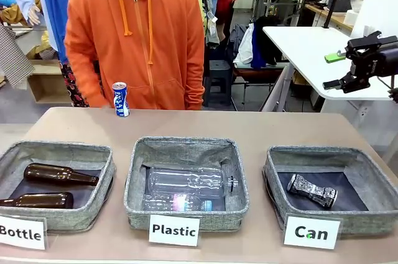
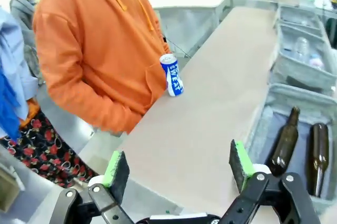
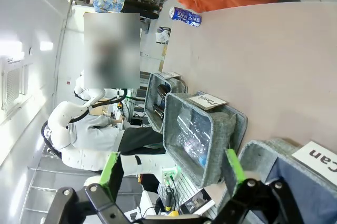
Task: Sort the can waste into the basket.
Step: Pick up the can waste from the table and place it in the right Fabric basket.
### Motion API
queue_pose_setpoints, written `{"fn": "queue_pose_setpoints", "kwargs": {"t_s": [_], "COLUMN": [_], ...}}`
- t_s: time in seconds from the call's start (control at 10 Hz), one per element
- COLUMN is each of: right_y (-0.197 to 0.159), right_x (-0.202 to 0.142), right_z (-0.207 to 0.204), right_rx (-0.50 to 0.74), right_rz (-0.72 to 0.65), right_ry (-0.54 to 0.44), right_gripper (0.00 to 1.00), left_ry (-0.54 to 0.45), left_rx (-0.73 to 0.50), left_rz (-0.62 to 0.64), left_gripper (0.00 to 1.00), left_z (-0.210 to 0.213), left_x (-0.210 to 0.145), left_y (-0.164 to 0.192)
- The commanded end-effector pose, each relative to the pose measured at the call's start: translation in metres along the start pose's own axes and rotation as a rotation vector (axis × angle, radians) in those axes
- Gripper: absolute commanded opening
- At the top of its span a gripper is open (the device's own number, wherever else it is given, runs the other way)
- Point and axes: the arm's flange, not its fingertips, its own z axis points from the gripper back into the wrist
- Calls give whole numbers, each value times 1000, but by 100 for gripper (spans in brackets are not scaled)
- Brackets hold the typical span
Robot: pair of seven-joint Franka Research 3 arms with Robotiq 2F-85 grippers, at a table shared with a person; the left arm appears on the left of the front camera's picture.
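Observation:
A blue-and-white can [image 1: 120, 99] stands upright at the table's far edge, right in front of a person in an orange hoodie. The left wrist view shows this can [image 2: 172, 75] well beyond my left gripper [image 2: 178, 165], which is open and holds nothing. A crushed black-and-white can [image 1: 312, 191] lies in the grey basket [image 1: 323, 151] marked "Can" at the front right. My right gripper [image 1: 334, 70] hovers high off the table's right side, open and empty. In its own view the right gripper [image 3: 171, 167] looks past the Can basket [image 3: 258, 153] to the distant blue can [image 3: 185, 17].
The middle basket [image 1: 186, 144] marked "Plastic" holds clear bottles. The left basket [image 1: 59, 148] marked "Bottle" holds two brown glass bottles [image 1: 59, 174]. Bare tabletop lies between the baskets and the person. A white table [image 1: 305, 43] stands behind on the right.

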Motion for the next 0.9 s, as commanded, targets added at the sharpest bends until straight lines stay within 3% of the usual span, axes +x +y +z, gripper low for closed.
{"fn": "queue_pose_setpoints", "kwargs": {"t_s": [0.0,0.4,0.5,0.8], "right_y": [3,3,3,3], "right_x": [1,1,1,1], "right_z": [1,1,1,1], "right_rx": [-2,-2,-2,-2], "right_rz": [4,4,4,4], "right_ry": [10,10,10,10], "right_gripper": [100,100,100,100], "left_ry": [-7,120,137,227], "left_rx": [54,-29,-10,-105], "left_rz": [74,74,84,43], "left_gripper": [100,100,100,100], "left_z": [-59,-222,-253,-317], "left_x": [23,26,26,16], "left_y": [-6,14,21,31]}}
